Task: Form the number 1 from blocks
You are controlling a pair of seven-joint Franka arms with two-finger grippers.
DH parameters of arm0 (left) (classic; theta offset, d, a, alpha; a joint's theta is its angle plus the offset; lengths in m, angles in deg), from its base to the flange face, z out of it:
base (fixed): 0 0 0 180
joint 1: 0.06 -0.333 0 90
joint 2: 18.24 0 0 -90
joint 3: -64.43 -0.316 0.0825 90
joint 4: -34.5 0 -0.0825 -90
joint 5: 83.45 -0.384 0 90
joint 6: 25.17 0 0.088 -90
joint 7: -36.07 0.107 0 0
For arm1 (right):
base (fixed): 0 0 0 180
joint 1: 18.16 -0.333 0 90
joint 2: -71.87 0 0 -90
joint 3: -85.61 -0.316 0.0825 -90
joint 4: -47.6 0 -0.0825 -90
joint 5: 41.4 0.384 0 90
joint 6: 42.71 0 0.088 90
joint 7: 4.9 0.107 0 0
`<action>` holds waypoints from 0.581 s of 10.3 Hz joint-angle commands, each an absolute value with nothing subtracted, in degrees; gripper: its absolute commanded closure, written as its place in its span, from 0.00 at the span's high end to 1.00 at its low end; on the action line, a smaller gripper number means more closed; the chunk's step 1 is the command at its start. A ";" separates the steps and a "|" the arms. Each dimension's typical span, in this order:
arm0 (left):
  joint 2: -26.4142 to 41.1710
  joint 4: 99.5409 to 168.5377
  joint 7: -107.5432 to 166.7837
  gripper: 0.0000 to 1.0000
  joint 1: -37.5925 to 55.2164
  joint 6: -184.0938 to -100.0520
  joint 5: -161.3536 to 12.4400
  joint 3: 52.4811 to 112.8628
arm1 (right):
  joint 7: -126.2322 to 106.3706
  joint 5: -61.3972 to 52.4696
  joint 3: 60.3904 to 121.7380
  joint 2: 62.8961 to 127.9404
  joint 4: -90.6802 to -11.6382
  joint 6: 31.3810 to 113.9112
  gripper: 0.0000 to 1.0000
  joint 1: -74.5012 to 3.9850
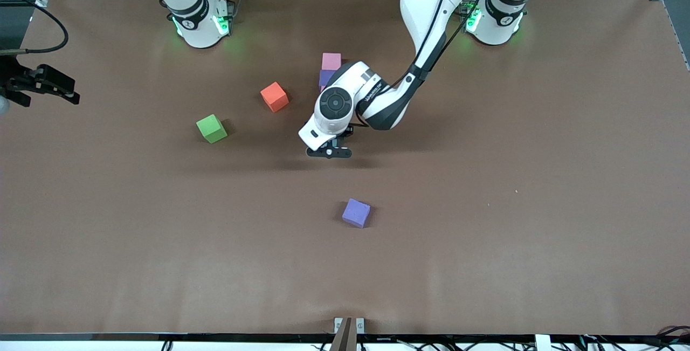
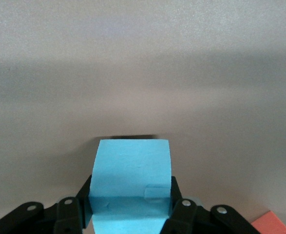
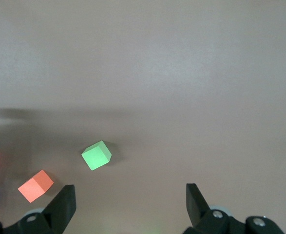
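**Left gripper clamped on light blue block, mid-desk**

I see the left gripper [image 1: 330, 152] over the brown desk [image 1: 539, 178], its jaws closed on the light blue block [image 2: 132, 183]. In the left wrist view the block sits squarely between the jaws, gripped on two opposite side faces, with most of its body between the fingers [image 2: 181, 207].

Landmark: the orange block [image 1: 274, 96].
- green block [image 1: 211, 128]: nearer the front camera than orange, toward the right arm's end.
- pink block [image 1: 331, 61]: farther from the camera than orange, toward the left arm's end; a purple block [image 1: 325, 77] touches it, partly hidden by the left arm.
- second purple block [image 1: 356, 213]: much nearer the camera than orange, alone.

The right gripper [image 3: 128, 202] waits high above the desk at the right arm's end, jaws apart, nothing between them.
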State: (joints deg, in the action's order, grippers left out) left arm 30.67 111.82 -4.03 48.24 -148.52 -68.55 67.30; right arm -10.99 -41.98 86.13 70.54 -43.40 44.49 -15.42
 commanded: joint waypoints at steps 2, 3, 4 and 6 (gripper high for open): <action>31.59 111.05 -4.45 0.04 49.68 -148.66 -67.89 66.81 | -11.84 -39.38 86.23 68.97 -44.25 43.43 1.00 -14.29; 31.85 111.14 -3.49 0.56 49.94 -148.66 -68.15 66.81 | -11.84 -39.38 86.23 68.97 -44.25 43.34 1.00 -14.21; 32.03 111.14 -3.48 0.83 51.17 -148.66 -68.85 66.63 | -11.76 -39.38 86.23 68.97 -44.25 43.33 1.00 -14.29; 32.03 111.58 -3.83 1.00 51.53 -148.66 -69.21 66.63 | -11.75 -39.38 86.14 68.97 -44.16 43.33 1.00 -14.29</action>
